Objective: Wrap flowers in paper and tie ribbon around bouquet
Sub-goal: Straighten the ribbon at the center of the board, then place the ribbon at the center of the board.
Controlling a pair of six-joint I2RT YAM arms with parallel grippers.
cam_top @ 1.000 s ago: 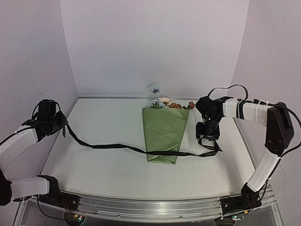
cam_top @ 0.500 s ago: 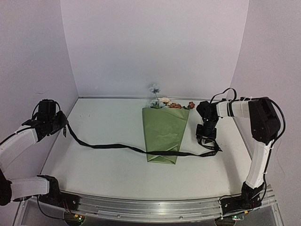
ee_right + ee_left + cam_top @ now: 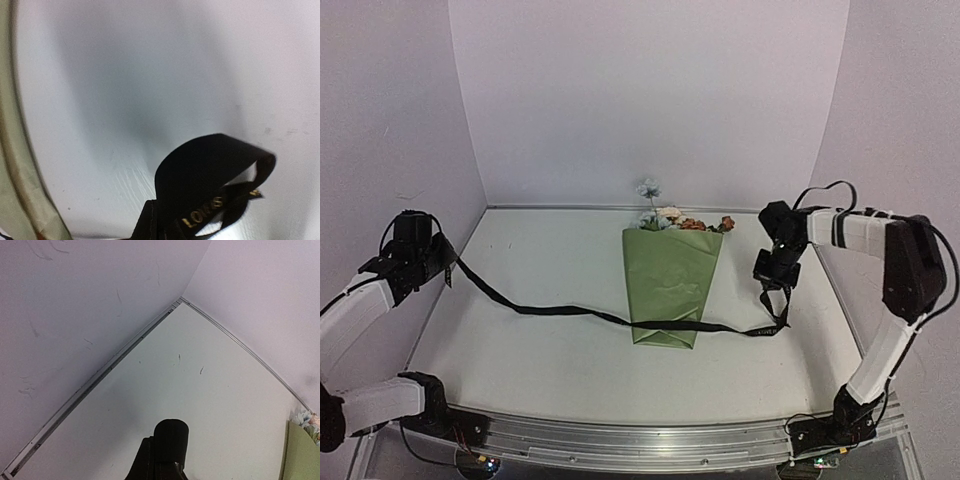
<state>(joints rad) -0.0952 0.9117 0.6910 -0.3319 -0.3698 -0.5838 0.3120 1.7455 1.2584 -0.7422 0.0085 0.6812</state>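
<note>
Spanning the lower half of the top view, table (image 3: pixel 520 350) is bearing every item. Bouquet (image 3: pixel 670 280) is lying at frame centre, its green paper (image 3: pixel 680 255) tapering toward the bottom edge. Ribbon (image 3: pixel 560 311) is stretching from middle left to middle right, crossing over the narrow end. Left gripper (image 3: pixel 445 262), middle left, is pinching one ribbon end, jaws closed. Right gripper (image 3: pixel 776 288), middle right just beside the paper, is clamping the other end, jaws closed, lifting it off the table. Flowers (image 3: pixel 665 215) are poking from the wide upper end.
</note>
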